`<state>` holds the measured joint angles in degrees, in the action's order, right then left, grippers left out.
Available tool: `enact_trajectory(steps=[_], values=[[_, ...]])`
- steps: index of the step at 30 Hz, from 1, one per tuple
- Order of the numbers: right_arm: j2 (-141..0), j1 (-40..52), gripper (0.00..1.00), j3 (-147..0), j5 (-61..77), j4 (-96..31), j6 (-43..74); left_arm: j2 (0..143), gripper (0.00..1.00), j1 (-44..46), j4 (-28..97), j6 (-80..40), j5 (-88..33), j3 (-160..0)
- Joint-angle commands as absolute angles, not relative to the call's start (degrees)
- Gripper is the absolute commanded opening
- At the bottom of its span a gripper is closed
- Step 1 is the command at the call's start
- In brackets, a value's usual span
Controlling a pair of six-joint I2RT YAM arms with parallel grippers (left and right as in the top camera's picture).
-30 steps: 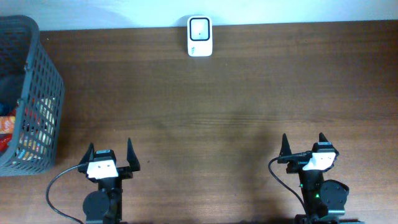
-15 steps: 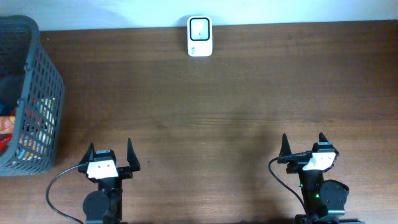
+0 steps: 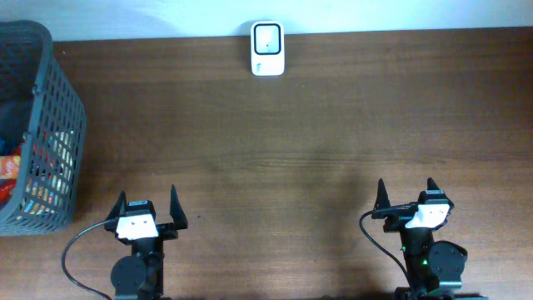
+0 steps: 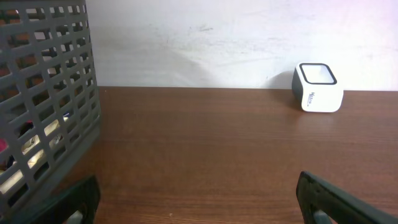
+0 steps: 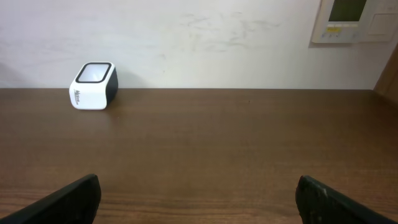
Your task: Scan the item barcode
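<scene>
nearest you, your left end effector (image 3: pixel 147 200) and right end effector (image 3: pixel 406 187) both stood spread wide and empty at the near edge of the counter (image 3: pixel 291 150), well apart from each other. the things to scan lay in the grey mesh basket (image 3: pixel 67 108) at your far left: packets (image 3: pixel 12 171) showing red and orange through the wall, too hidden to tell one from another. they looked like light, crinkly, slippery wrappers that would buckle, so you'd likely do best pinching a flat edge or seam, leaving the barcode bare. farthest off, the white barcode scanner (image 3: pixel 267 47) sat at the back edge, window up.
</scene>
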<state>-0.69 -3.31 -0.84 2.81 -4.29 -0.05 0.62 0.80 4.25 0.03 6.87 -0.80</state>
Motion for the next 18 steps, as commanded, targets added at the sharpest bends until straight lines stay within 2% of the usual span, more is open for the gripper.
enact_trajectory(steps=[1,8,9,11,12,14,15,17,18], values=[[-0.2,-3.0,0.99,-0.3,2.5,-4.4,-0.2,0.3,0.99,1.0,4.3,0.9,6.5,-0.5],[-0.2,-3.0,0.99,-0.3,2.5,-4.4,-0.2,0.3,0.99,1.0,3.9,0.9,6.3,-0.5],[-0.2,-3.0,0.99,-0.3,2.5,-4.4,-0.2,0.3,0.99,1.0,1.5,0.5,3.1,-0.5],[-0.2,-3.0,0.99,-0.3,2.5,-4.4,-0.2,0.3,0.99,1.0,-1.6,-1.1,-12.1,-0.5],[-0.2,-3.0,0.99,-0.3,2.5,-4.4,-0.2,0.3,0.99,1.0,-12.8,-1.1,-21.8,-0.5],[-0.2,-3.0,0.99,-0.3,2.5,-4.4,-0.2,0.3,0.99,1.0,-31.4,-1.1,-25.4,-0.9],[-0.2,-3.0,0.99,-0.3,2.5,-4.4,-0.2,0.5,0.99,1.0,-34.8,-1.0,-25.5,-2.4],[-0.2,-3.0,0.99,-0.3,2.5,-4.4,-0.2,3.5,0.99,1.0,-27.2,3.8,-25.0,-11.6],[-0.2,-3.0,0.99,-0.3,2.5,-4.4,-0.2,8.5,0.99,1.0,-15.9,6.2,-20.6,-20.7]])
